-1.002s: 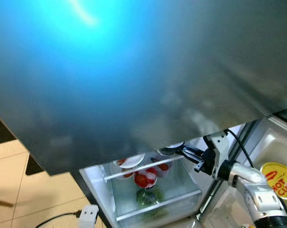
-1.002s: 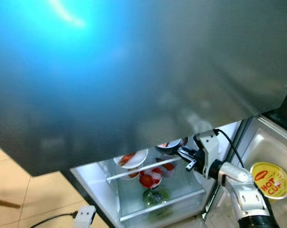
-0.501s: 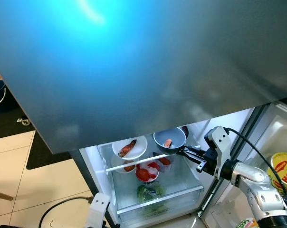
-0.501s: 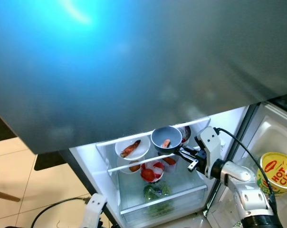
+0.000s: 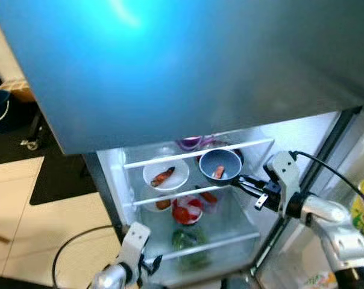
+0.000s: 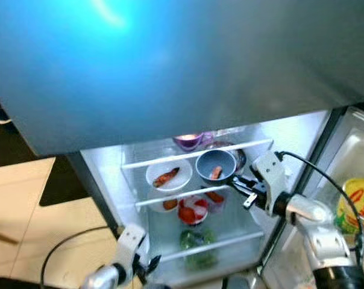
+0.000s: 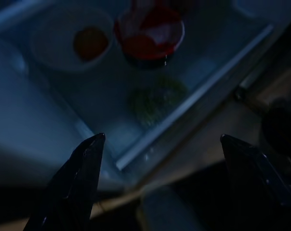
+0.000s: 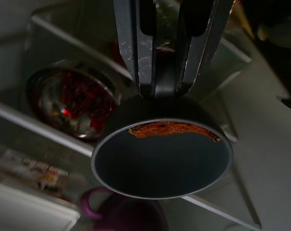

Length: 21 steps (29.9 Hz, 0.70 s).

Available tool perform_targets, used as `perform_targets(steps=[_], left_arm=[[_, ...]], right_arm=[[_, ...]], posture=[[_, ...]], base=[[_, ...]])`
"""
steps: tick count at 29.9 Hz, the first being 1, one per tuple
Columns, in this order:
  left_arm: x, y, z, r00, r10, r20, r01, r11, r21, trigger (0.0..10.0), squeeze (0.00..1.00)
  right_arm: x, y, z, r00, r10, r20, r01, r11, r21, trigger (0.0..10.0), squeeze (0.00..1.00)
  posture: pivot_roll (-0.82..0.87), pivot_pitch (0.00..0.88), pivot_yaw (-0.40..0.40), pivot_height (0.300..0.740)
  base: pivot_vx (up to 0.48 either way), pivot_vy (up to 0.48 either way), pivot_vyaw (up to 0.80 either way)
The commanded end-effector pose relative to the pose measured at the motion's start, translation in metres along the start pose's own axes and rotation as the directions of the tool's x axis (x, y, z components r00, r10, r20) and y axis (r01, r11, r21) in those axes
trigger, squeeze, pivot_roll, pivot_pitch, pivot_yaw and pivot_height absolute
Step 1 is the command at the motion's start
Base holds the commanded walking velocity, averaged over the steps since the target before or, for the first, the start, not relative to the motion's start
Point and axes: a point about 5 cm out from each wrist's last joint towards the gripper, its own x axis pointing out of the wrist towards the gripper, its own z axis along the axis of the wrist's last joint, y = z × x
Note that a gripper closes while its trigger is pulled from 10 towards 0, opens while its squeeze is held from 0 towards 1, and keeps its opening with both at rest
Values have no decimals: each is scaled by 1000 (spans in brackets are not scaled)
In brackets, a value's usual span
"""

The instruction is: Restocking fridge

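Gripping small pan [image 5: 220, 166] by handle, right hand [image 5: 249, 184] clenched; handle points toward robot.

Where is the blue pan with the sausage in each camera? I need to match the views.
Left eye: blue pan, middle shelf, handle in the right gripper.
Right eye: same spot.
Right wrist: centre, jaws clamped on its handle.
Left wrist: not in it.
Shared landmark: white bowl beside it.

Right arm reaches forward, its right gripper [image 5: 247, 183] clamped on the handle of a small pan [image 5: 220, 165]. Left gripper [image 7: 160, 185] hangs low, fingers [image 7: 78, 175] spread wide apart.
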Motion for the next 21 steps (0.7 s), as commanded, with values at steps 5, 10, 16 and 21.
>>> perform_targets(steps=[5, 10, 16, 21], left_arm=[[7, 3, 24, 994, -20, 112, 13, 998, 58, 10000, 0], [11, -3, 33, 984, -63, 168, 50, 996, 78, 10000, 0], [14, -18, 39, 963, -177, 203, 159, 982, 102, 10000, 0], [16, -15, 54, 946, -158, 282, 132, 985, 110, 10000, 0]], right_arm=[[0, 6, -26, 998, -8, -67, 14, 995, 96, 10000, 0], [-4, 4, -26, 997, -16, -75, 23, 995, 93, 10000, 0], [-6, 2, -27, 996, -24, -84, 31, 996, 88, 10000, 0], [-6, 3, -27, 996, -27, -80, 34, 995, 91, 10000, 0]], posture=[[-109, 0, 71, 596], [-108, 0, 73, 596], [-110, 0, 73, 596], [-108, 0, 74, 596]], base=[[0, 0, 0], [0, 0, 0], [0, 0, 0], [0, 0, 0]])
